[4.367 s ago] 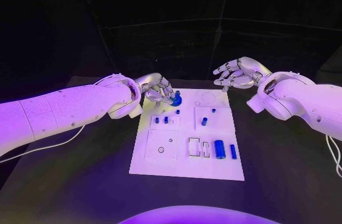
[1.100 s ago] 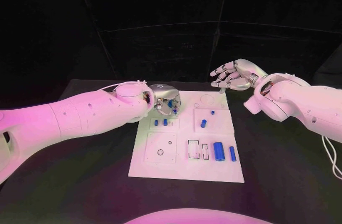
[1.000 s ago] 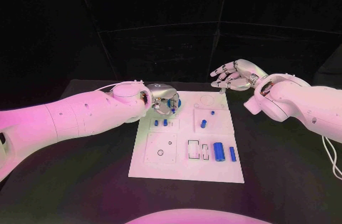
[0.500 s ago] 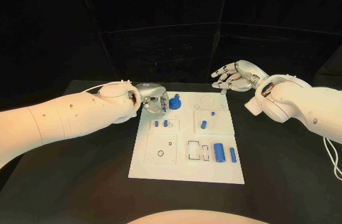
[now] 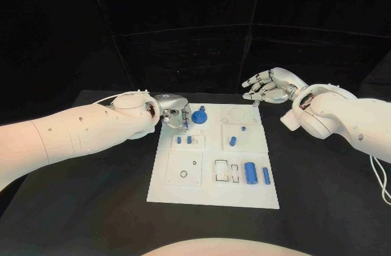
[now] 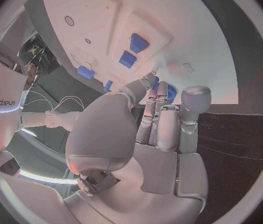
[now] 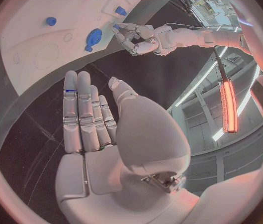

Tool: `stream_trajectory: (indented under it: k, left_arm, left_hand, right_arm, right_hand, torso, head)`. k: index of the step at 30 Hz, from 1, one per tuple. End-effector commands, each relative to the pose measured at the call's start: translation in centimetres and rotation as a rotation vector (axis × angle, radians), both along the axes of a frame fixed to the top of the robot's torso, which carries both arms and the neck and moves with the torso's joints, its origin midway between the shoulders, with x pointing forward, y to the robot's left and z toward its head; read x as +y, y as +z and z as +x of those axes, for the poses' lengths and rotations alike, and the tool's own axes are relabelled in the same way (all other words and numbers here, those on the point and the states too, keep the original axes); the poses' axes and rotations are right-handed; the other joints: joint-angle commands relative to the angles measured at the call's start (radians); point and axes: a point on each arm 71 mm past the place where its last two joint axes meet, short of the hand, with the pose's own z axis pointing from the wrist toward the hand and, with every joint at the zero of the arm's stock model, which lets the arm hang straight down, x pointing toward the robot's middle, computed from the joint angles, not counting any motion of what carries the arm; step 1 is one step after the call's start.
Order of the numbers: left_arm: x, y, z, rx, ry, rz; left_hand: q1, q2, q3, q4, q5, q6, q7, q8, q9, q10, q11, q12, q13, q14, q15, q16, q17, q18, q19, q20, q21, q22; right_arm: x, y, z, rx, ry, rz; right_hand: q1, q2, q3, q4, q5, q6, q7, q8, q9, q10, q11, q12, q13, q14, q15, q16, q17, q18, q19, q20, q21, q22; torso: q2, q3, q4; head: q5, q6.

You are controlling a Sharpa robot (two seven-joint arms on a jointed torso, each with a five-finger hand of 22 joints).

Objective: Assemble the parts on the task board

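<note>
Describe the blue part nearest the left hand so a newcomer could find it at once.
Start at the white task board in the middle of the black table and go to its far end. There, just beside the left hand, stands a round blue part with a knob on top; its neighbours are small pegs and long cylinders.

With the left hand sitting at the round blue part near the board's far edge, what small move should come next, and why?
Probably open the left hand to let go of the small blue peg. Its fingertips already hold the peg right beside the round blue part, and the right hand hovers open off the task board, so it cannot help.
</note>
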Motion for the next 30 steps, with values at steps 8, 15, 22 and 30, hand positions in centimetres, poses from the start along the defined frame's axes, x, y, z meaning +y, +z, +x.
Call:
stream_trajectory:
  k: [8,15,22,30]
  left_arm:
    - [-0.07,-0.43,0.3,0.048,0.001,0.027]
    - [-0.44,-0.56,0.35,0.06,-0.004,0.034]
    - [-0.34,-0.66,0.42,0.069,0.002,0.042]
    - [-0.56,-0.72,0.36,0.077,-0.002,0.046]
  left_hand:
    - [0.0,-0.011,-0.002,-0.005,0.002,0.008,0.002,-0.006,0.001,0.007,0.002,-0.005,0.001,0.028,-0.001,0.003,-0.004,-0.013,0.007,0.001,0.001,-0.003]
    - [0.0,-0.011,-0.002,-0.005,0.002,0.008,0.002,-0.006,0.001,0.007,0.002,-0.005,0.001,0.028,-0.001,0.003,-0.004,-0.013,0.007,0.001,0.0,-0.003]
    - [-0.001,-0.011,-0.002,-0.005,0.002,0.009,0.002,-0.006,0.001,0.008,0.002,-0.006,0.001,0.028,-0.001,0.004,-0.003,-0.013,0.007,0.001,0.001,-0.003]
    - [0.0,-0.01,-0.001,-0.006,0.002,0.011,0.001,-0.006,0.002,0.011,0.001,-0.007,0.001,0.027,-0.001,0.004,-0.004,-0.013,0.006,0.001,0.0,-0.003]
  right_arm:
    - [0.12,0.17,0.0,-0.005,0.011,0.002]
    - [0.19,0.17,0.01,-0.005,0.012,0.002]
    - [0.17,0.17,0.01,-0.005,0.012,0.002]
    - [0.19,0.17,0.01,-0.005,0.012,0.002]
  right_hand:
    - [-0.002,0.001,0.001,0.003,0.004,-0.005,0.033,0.007,0.0,-0.006,0.0,0.004,-0.001,0.003,0.004,-0.005,-0.001,0.002,0.0,0.008,-0.006,-0.001]
    - [-0.002,0.001,0.001,0.003,0.004,-0.005,0.033,0.007,0.0,-0.006,0.0,0.004,-0.001,0.003,0.004,-0.005,-0.001,0.002,0.0,0.008,-0.006,-0.001]
    - [-0.002,0.001,0.001,0.003,0.004,-0.005,0.033,0.007,0.0,-0.006,0.0,0.004,-0.001,0.003,0.004,-0.005,-0.001,0.002,0.0,0.008,-0.006,-0.001]
    - [-0.002,0.001,0.001,0.003,0.004,-0.005,0.033,0.007,0.0,-0.006,0.0,0.004,-0.001,0.003,0.004,-0.005,-0.001,0.002,0.0,0.008,-0.006,-0.001]
  torso:
    - [0.0,0.0003,-0.0003]
    - [-0.001,0.0007,-0.0008]
    - [-0.001,0.0003,0.0006]
    - [-0.001,0.0,-0.0007]
  head:
    - [0.002,-0.003]
    - [0.002,-0.005]
    - [0.002,-0.005]
    - [0.003,-0.006]
